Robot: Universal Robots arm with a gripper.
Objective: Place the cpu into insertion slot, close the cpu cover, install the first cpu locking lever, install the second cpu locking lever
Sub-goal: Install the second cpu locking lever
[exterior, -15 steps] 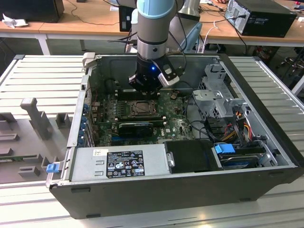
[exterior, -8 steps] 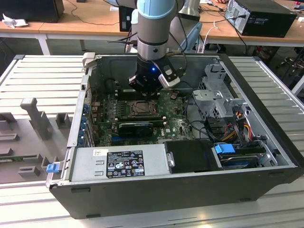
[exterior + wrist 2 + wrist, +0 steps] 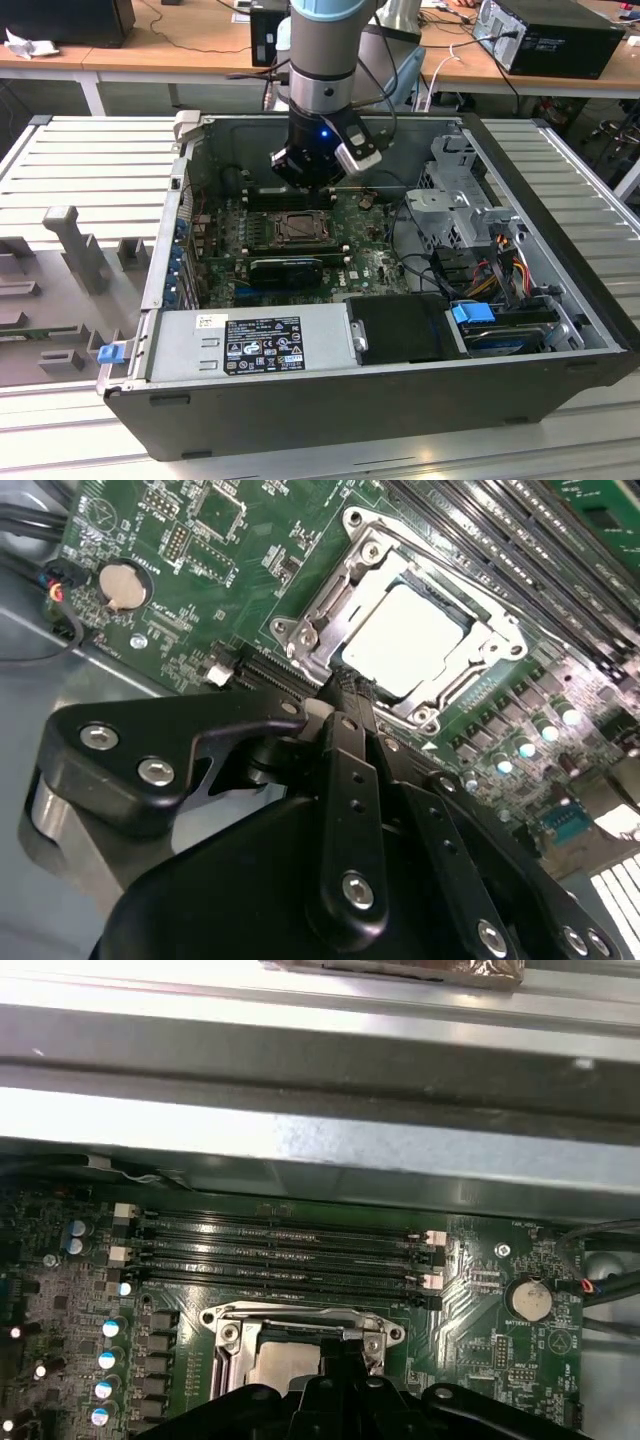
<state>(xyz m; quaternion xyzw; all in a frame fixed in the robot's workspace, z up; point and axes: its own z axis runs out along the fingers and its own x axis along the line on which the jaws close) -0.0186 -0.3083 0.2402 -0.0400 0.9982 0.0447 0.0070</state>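
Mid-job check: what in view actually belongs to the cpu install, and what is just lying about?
Job:
pale silvery square cpu, seated in the socket
silvery metal cpu cover frame, down around it
dark-framed insertion slot
black gripper, at the cover's edge

Lying about:
round silver coin cell
black memory slots
grey power supply box

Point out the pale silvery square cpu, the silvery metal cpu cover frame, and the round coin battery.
pale silvery square cpu (image 3: 405,640), second wrist view, middle of its face.
silvery metal cpu cover frame (image 3: 335,590), second wrist view, one side bar.
round coin battery (image 3: 124,583), second wrist view, its centre.
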